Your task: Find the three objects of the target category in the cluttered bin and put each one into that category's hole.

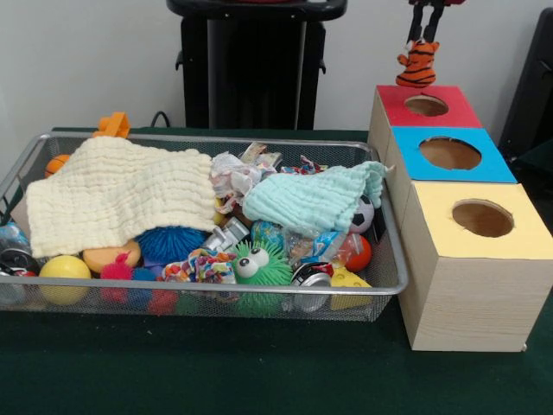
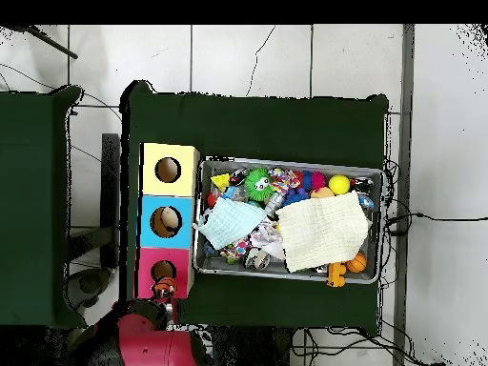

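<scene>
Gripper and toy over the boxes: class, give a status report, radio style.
Gripper shut on orange striped plush tiger. Tiger hanging above red box hole, not yet in. Nothing blocking the hole.

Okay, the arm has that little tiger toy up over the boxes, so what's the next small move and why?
Probably lower straight down and release. The gripper holds the striped tiger toy just above the red box, roughly over its round hole. In the overhead view the toy sits at that hole, so little sideways correction seems needed.
</scene>
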Controlling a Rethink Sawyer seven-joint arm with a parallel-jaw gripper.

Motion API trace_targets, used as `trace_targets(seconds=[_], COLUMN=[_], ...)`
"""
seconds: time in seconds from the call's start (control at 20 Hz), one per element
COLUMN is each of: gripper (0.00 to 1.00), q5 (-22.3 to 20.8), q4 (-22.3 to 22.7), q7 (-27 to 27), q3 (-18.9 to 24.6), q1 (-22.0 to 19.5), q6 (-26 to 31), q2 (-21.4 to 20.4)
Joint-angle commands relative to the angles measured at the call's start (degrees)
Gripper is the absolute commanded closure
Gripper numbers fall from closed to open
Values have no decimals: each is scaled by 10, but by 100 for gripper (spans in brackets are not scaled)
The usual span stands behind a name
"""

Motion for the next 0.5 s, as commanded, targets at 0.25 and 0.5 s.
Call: trace_targets(seconds=[0.25, 0.5], gripper=[100, 100], q5=[30, 33], q4=[-47, -51], q7=[146, 147], q3=[-2, -2], q1=[5, 8], q6=[-5, -6], q2=[27, 32])
